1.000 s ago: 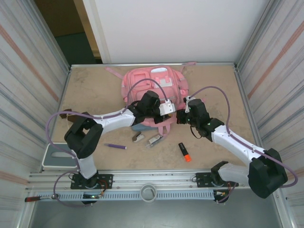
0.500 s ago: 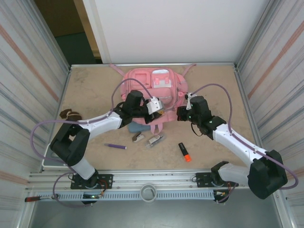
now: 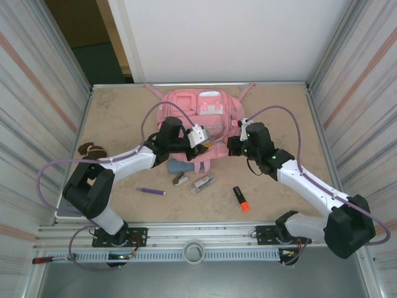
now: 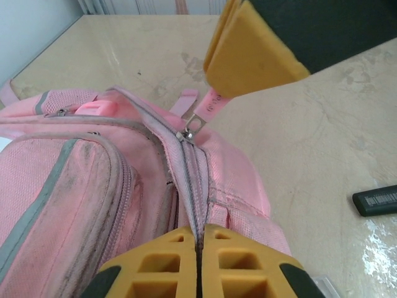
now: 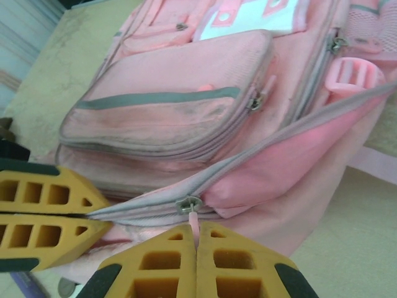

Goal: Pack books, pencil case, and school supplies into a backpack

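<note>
The backpack (image 3: pixel 200 115) is lying upper centre on the worktop (image 3: pixel 118 118). We are pinching its seam (image 4: pixel 186 171) with the left gripper (image 4: pixel 198 241) and its zip pull (image 5: pixel 193 220) with the right gripper (image 5: pixel 196 239); a skewed tug risks slipping that thin tab free. The pencil case (image 3: pixel 180 167), highlighter (image 3: pixel 240 198) and pen (image 3: pixel 151 191) are waiting below, nothing blocking.

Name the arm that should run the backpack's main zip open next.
Right. The right gripper is shut on the pink zip pull, so it can likely draw the zip open. The left gripper pinches the backpack seam beside the zip, well placed to brace it.
</note>
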You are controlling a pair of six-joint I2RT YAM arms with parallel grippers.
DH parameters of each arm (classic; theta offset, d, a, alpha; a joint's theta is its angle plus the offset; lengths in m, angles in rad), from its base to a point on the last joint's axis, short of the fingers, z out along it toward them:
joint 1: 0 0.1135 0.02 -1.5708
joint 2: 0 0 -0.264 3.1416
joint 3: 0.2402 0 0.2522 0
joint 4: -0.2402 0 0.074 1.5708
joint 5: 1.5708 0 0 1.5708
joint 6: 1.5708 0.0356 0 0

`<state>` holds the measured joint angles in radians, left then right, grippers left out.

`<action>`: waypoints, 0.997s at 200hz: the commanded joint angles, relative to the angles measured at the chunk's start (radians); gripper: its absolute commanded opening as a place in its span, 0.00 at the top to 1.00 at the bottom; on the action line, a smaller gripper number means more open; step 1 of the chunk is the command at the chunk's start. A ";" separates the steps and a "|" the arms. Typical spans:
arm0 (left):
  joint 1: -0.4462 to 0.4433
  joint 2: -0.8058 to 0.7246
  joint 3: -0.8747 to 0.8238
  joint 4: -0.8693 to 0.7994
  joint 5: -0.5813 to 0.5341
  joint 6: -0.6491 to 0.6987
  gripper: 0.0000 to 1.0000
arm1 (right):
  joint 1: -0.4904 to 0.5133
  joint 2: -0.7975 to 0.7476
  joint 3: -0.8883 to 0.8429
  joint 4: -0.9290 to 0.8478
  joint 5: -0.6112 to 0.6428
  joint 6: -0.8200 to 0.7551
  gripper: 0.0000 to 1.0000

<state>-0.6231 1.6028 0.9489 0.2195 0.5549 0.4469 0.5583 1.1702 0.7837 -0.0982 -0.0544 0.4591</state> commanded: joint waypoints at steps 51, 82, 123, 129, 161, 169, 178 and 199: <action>0.005 0.017 0.074 0.003 -0.005 -0.002 0.92 | 0.072 0.071 0.052 0.028 -0.004 -0.025 1.00; 0.005 -0.003 0.056 0.014 -0.043 0.007 0.94 | 0.016 0.089 0.047 -0.051 0.048 -0.003 1.00; 0.005 0.021 0.073 0.002 -0.013 -0.002 0.91 | 0.017 0.074 0.012 0.029 -0.047 -0.001 1.00; 0.002 0.030 0.080 -0.003 -0.006 -0.004 0.88 | 0.025 0.078 0.013 0.038 -0.054 -0.002 1.00; -0.010 0.065 0.103 -0.026 0.000 -0.014 0.69 | 0.000 0.100 -0.026 0.068 -0.049 0.003 1.00; -0.007 0.061 0.101 -0.022 -0.004 -0.029 0.65 | -0.015 0.101 -0.053 0.088 -0.057 0.011 1.00; -0.002 0.058 0.105 -0.017 -0.020 -0.056 0.59 | -0.026 0.100 -0.086 0.115 -0.067 0.023 1.00; 0.004 0.077 0.155 -0.069 -0.096 -0.108 0.45 | -0.032 0.093 -0.135 0.175 -0.076 0.043 1.00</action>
<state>-0.6289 1.6627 1.0336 0.1703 0.5213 0.3992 0.5411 1.2583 0.6964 -0.0002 -0.1223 0.4679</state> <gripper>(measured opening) 0.494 0.041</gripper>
